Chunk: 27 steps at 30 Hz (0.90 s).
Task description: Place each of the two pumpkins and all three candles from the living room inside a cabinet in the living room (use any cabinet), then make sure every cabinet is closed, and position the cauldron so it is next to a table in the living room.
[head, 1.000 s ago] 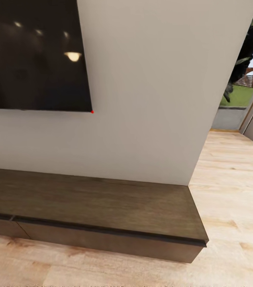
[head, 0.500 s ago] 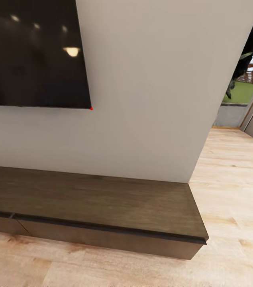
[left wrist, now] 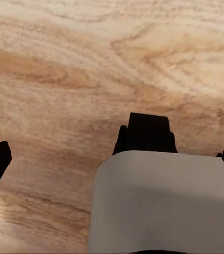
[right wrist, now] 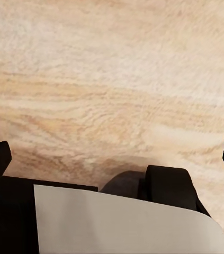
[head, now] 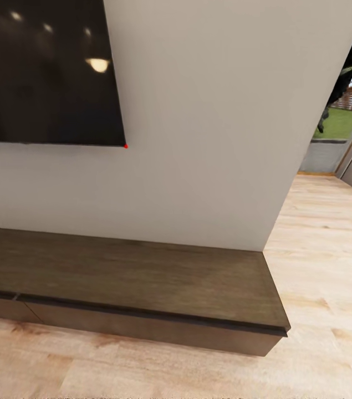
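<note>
The long, low dark-brown cabinet (head: 131, 277) runs along the foot of a pale wall in the head view, with its right end well right of the middle of the picture. Its flat top is bare and its drawer fronts (head: 142, 327) sit flush and shut. The pumpkins, candles, cauldron and table are out of view. My left gripper (left wrist: 112, 161) hangs open over the wooden floor, with one dark fingertip at each side of the left wrist view and nothing between them. My right gripper (right wrist: 114, 157) is open over the floor in the same way.
A large black TV screen (head: 42, 72) hangs on the wall (head: 209, 138) above the cabinet. Light wooden floor (head: 325, 266) stretches right of the cabinet towards a glass opening (head: 342, 116) onto a garden. A grey and black part of the robot (left wrist: 159, 196) lies below the left gripper.
The whole head view has shifted slightly, with the TV edge and cabinet sitting a little higher in the picture, so the camera has moved. The cabinet itself has not moved.
</note>
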Available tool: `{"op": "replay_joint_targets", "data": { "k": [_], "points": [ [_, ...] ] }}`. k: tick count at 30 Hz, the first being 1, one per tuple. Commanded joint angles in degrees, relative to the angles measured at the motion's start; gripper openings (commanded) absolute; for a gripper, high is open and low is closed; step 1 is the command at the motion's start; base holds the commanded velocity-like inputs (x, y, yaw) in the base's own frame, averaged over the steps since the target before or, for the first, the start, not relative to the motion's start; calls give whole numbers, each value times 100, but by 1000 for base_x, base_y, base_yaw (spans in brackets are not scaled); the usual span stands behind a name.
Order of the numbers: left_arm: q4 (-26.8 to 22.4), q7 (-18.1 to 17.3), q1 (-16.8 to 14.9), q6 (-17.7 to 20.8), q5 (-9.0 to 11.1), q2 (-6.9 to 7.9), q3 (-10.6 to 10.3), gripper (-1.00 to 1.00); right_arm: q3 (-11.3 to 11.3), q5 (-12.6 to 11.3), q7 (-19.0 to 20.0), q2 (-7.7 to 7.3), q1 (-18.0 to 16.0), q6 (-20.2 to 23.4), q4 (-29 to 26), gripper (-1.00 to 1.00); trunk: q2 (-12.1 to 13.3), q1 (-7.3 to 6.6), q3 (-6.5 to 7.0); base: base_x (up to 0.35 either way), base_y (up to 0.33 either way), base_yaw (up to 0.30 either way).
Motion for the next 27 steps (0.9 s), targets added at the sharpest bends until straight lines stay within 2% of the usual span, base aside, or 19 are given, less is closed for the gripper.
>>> {"op": "replay_joint_targets", "data": {
  "k": [1, 27],
  "points": [
    [0, 0, 0, 0, 0, 0, 0, 100, 1, 1, -1, 0, 0, 0, 0, 100, 0, 0, -9, 0, 0, 0],
    [0, 0, 0, 0, 0, 0, 0, 100, -10, -16, 17, -30, 0, 87, 94, 100, 0, 0, -224, 0, 0, 0]
  ]
}}
